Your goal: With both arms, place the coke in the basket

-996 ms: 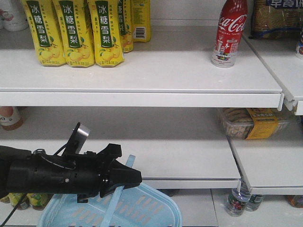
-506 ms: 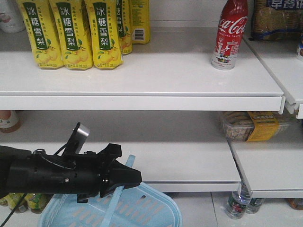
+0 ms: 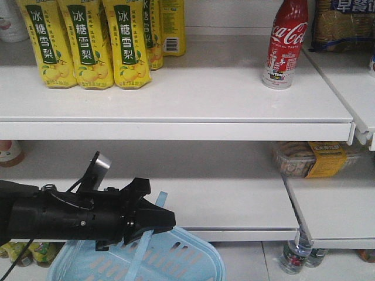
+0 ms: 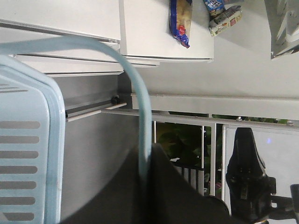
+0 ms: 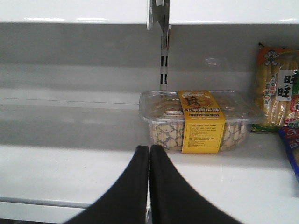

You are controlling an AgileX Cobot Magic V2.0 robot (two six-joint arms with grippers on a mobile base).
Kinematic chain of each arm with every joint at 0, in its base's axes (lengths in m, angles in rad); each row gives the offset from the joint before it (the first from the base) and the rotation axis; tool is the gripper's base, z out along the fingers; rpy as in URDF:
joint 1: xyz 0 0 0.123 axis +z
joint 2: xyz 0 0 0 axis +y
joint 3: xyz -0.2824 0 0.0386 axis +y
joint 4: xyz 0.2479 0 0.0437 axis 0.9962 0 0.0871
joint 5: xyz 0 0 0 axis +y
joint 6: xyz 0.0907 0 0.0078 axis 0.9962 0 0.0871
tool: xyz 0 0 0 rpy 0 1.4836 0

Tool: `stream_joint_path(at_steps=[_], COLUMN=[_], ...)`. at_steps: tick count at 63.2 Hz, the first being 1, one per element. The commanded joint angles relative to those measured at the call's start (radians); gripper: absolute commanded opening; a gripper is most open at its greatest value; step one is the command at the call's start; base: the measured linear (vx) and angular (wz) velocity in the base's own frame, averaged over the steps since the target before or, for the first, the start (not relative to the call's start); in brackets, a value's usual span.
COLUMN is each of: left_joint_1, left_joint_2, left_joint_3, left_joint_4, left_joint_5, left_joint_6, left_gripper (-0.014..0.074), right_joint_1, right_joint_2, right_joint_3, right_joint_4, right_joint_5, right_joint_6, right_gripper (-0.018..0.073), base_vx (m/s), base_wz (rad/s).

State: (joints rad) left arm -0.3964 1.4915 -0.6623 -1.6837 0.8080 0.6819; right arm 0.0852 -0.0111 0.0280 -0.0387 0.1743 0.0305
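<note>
The left hand point(image 3: 169, 218) is seen closed on the pale blue handle point(image 3: 142, 247) of the basket point(image 3: 196, 259), which hangs just beneath it at the bottom of the front view; in the left wrist view the handle is seen running into the dark fingers. The right hand point(image 5: 149, 148) is shown with its two black fingers pressed together and nothing between them, pointed at a lower shelf point(image 5: 65, 170) on which a clear plastic snack box point(image 5: 201, 121) with a yellow label is set. The coke can point(image 3: 284, 50) is found upright on the upper shelf point(image 3: 193, 96), toward its right end, well above and to the right of the left hand. Yellow drink cartons point(image 3: 88, 44) are lined up at the left end of that shelf, well apart from the can.
</note>
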Motion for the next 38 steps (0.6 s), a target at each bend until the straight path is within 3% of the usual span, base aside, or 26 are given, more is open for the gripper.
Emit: stream_joint_path(at_steps=[1,38], left_joint_1=[-0.004,-0.004], left_joint_2=[-0.040,-0.040], left_joint_3=[-0.024,-0.024], left_joint_4=[-0.073,-0.073], left_joint_5=[0.056,0.056], left_joint_6=[0.000,0.000], left_gripper=[-0.0006,-0.0006], right_joint_1=[-0.002,-0.002], right_joint_2=[-0.012,-0.012], right_joint_3=[0.008,0.008], right_joint_4=[-0.003,-0.003], right_joint_5=[-0.074,-0.074], right_joint_6=[-0.006,-0.006], right_gripper=[-0.0010,-0.0010], base_vx=[0.02,0.01], base_wz=[0.00,0.00])
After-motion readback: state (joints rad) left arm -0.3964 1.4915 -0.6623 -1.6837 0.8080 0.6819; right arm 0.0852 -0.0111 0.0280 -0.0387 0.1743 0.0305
